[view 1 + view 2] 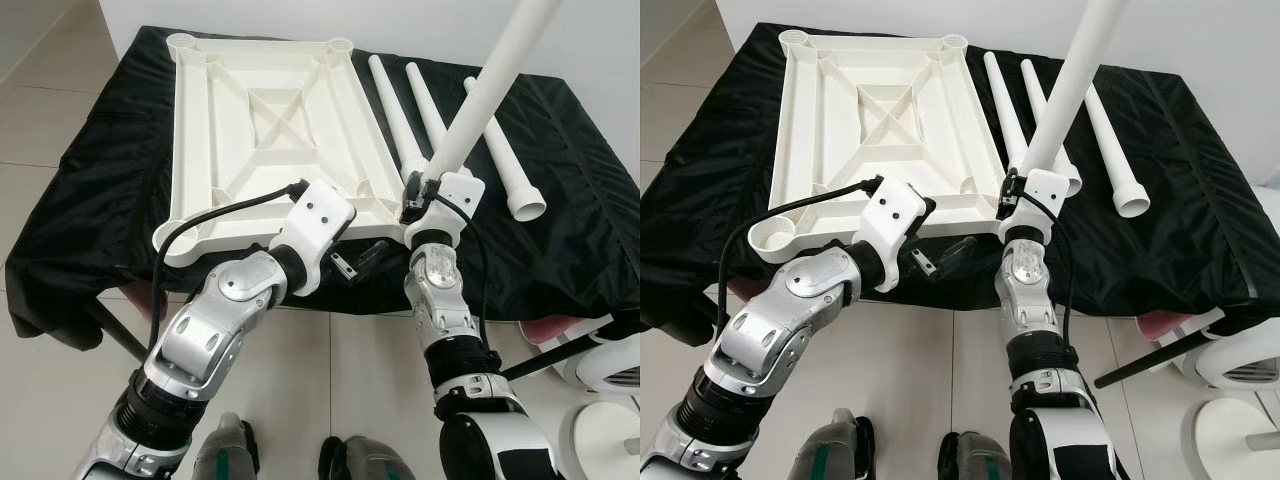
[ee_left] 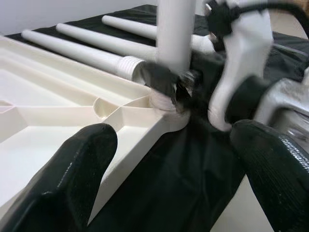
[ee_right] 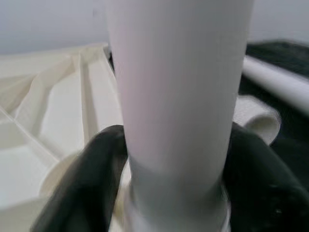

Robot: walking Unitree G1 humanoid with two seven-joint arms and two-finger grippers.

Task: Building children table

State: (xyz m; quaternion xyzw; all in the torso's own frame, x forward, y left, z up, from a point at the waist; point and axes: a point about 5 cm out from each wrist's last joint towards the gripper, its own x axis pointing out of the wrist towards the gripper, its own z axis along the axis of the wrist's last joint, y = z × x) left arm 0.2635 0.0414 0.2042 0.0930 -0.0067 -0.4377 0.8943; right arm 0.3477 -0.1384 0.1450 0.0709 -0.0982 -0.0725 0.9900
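Observation:
The white table top (image 1: 265, 110) lies upside down on the black-covered table (image 1: 570, 230). My right gripper (image 1: 415, 195) is shut on a white table leg (image 1: 480, 100), which stands tilted with its lower end at the top's near right corner socket (image 2: 161, 104). The right wrist view shows that leg (image 3: 178, 96) gripped between the black fingers (image 3: 91, 179). My left gripper (image 1: 362, 258) is open at the table's front edge, just left of that corner, holding nothing. Three more legs (image 1: 430, 105) lie side by side on the cloth right of the top.
The black cloth hangs over the table edges. A white round-based appliance (image 1: 610, 370) and a dark table strut (image 1: 545, 355) stand on the tiled floor at my right. Something pink (image 1: 555, 325) peeks out under the cloth. My feet (image 1: 225, 450) are near the table's front.

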